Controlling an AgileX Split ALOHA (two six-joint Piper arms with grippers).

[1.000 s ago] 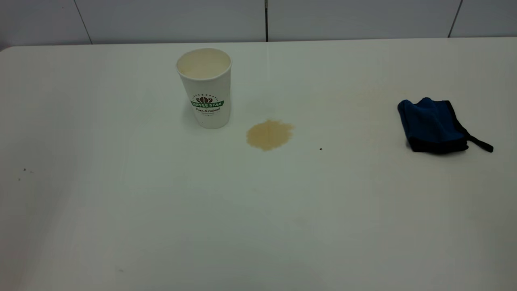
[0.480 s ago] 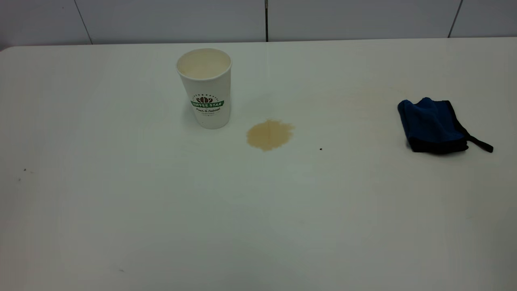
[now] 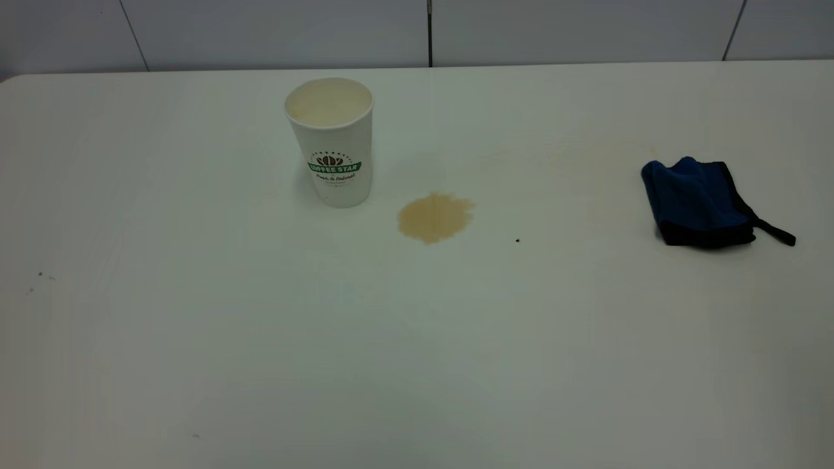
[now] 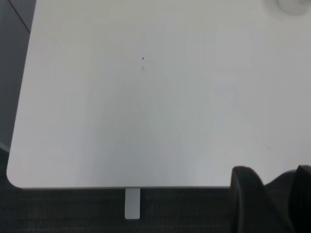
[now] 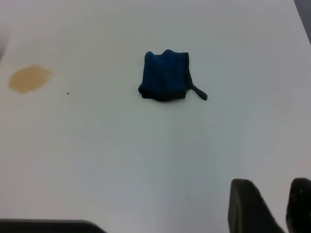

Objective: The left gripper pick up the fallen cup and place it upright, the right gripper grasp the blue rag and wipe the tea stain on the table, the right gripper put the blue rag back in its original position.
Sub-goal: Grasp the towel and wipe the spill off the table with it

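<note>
The cup [image 3: 332,140] stands upright on the table [image 3: 260,326], left of centre, with its logo facing the camera. The tea stain [image 3: 434,217] lies just right of it and also shows in the right wrist view [image 5: 29,79]. The blue rag [image 3: 697,203] lies crumpled at the far right with its strap tail pointing right, and it shows in the right wrist view [image 5: 165,76]. Neither arm shows in the exterior view. My left gripper [image 4: 272,171] is empty over the table's near left edge, fingers apart. My right gripper [image 5: 270,182] is open and empty, well short of the rag.
A tiny black speck [image 3: 517,240] lies right of the stain. The table's rounded corner and front edge [image 4: 73,186] show in the left wrist view, with dark floor beyond. A grey panelled wall [image 3: 260,32] runs behind the table.
A faint shadow over the table's left side has faded. The cup, stain and rag have not moved.
</note>
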